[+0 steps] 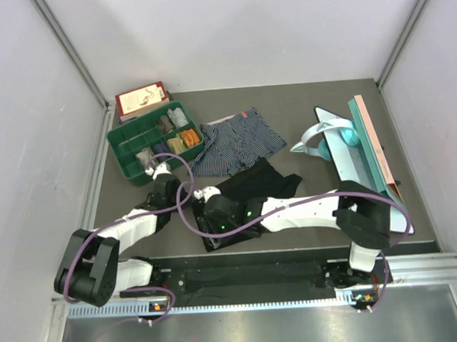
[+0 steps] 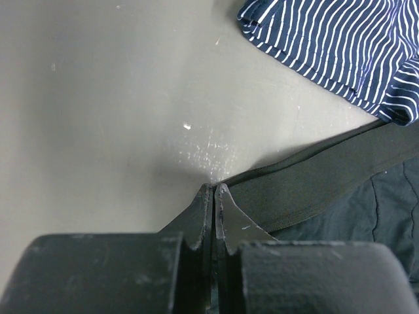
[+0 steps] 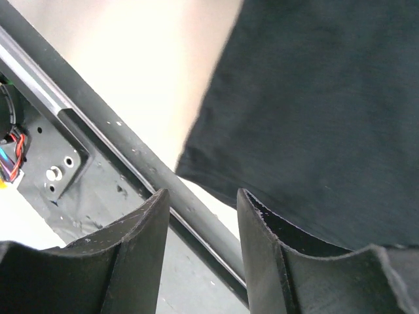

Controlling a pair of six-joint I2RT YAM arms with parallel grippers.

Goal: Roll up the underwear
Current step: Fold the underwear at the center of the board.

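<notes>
Plainly neither the striped pair [image 1: 238, 144] nor the black pair [image 1: 263, 181] was rolled; left jaws were shut at its waistband [image 2: 314, 176], right jaws half-open, empty.

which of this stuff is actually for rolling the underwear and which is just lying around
For the job:
black boxer briefs
navy striped boxer briefs

Just lying about:
green sorting tray with small items in it
red-brown box behind it
teal and pink boards on the right
</notes>
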